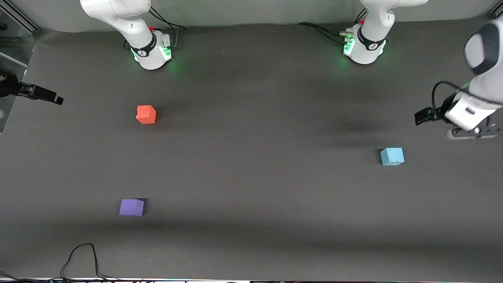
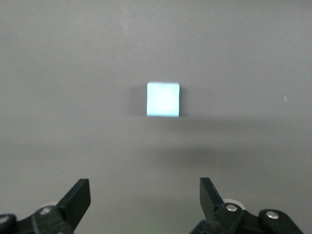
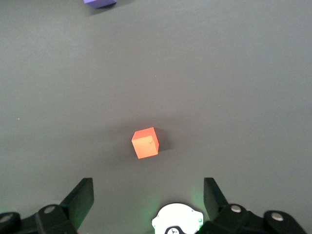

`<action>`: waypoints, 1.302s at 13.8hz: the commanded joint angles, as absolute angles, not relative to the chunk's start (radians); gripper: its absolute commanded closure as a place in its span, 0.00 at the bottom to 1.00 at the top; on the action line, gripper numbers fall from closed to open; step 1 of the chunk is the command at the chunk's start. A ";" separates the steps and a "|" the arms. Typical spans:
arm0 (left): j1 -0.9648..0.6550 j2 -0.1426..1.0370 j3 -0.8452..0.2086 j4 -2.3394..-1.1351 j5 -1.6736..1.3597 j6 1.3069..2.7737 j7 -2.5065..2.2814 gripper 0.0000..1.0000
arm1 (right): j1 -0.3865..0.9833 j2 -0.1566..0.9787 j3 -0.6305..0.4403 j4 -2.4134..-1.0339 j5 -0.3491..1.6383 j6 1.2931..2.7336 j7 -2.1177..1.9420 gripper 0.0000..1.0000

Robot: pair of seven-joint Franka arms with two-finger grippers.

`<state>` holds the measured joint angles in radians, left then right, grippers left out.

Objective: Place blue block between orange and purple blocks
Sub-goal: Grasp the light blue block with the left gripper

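Three small cubes sit well apart on the dark grey table [image 1: 251, 177], and we see nothing lying between them. Nearest the front camera, a black cable [image 1: 80, 259] loops along the table edge at the right arm's end. Next comes the purple block [image 1: 131, 207], also toward the right arm's end. Farther from the camera, toward the left arm's end, lies the blue block [image 1: 392, 156]. Farther still is the orange block [image 1: 146, 114], roughly in line with the purple one, with bare table between them.

We see the left gripper [image 2: 145, 197] hanging high in the air above the blue block's area, its fingers spread wide and holding nothing. The right gripper [image 3: 148, 197] waits above the table at the right arm's end, fingers likewise spread and unladen, looking down on the orange block.

Farthest off, both arm bases [image 1: 151, 53] glow green beside a pale wall.
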<state>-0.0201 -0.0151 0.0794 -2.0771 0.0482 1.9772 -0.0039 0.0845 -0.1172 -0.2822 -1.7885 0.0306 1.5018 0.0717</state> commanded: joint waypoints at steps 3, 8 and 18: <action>-0.017 0.193 0.078 -2.098 0.037 2.225 -0.002 0.00 | 0.092 -0.124 -0.284 -1.781 0.025 1.575 0.055 0.00; -0.014 0.348 0.078 -2.213 0.025 2.564 -0.008 0.00 | 0.203 -0.121 -0.301 -1.796 -0.058 1.643 -0.026 0.00; -0.015 0.385 0.077 -2.209 -0.012 2.583 -0.003 0.60 | 0.273 -0.121 -0.314 -1.805 -0.020 1.624 -0.061 0.00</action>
<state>-0.0169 0.4046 0.0785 -2.2021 0.0034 2.5770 -0.0062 0.2655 -0.1118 -0.3015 -1.8005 -0.0345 1.6297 -0.0381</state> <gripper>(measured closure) 0.211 0.000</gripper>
